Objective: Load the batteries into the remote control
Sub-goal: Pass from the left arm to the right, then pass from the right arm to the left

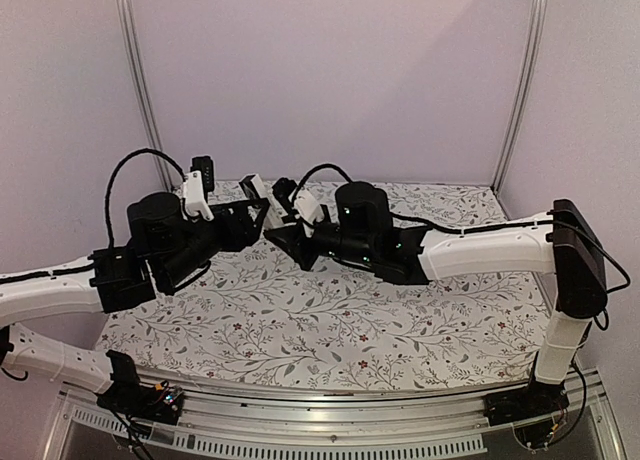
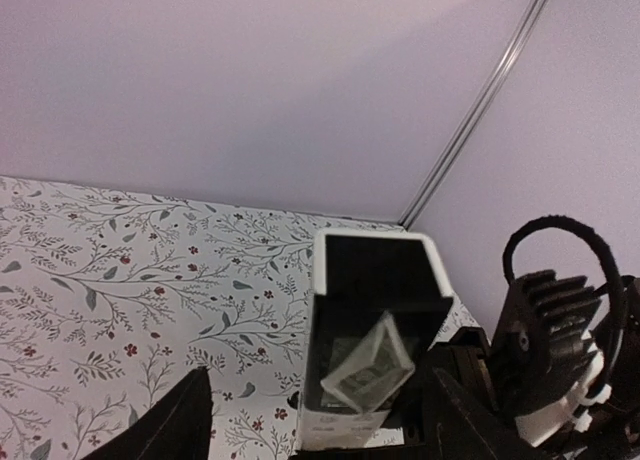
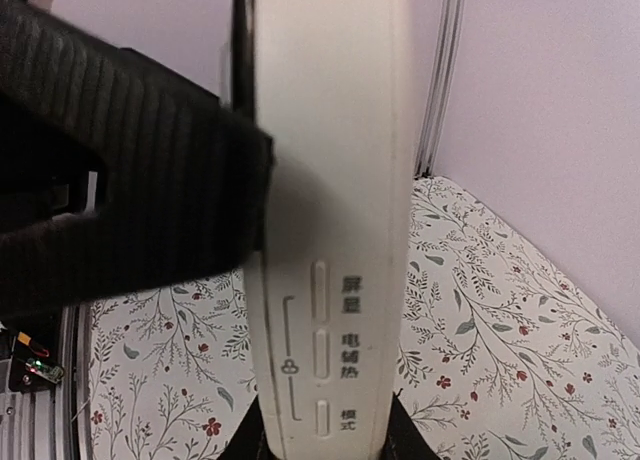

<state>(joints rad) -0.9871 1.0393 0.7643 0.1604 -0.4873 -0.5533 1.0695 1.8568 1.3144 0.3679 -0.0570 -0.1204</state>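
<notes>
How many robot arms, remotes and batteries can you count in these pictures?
Robot arms: 2 (left arm, right arm)
Remote control: 1
Batteries: 0 in view
Total: 3 things

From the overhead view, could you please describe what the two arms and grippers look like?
The left arm and right arm have white links with black joints, each with a looped black cable. The left gripper and right gripper are black; the right's fingers look ribbed.
</notes>
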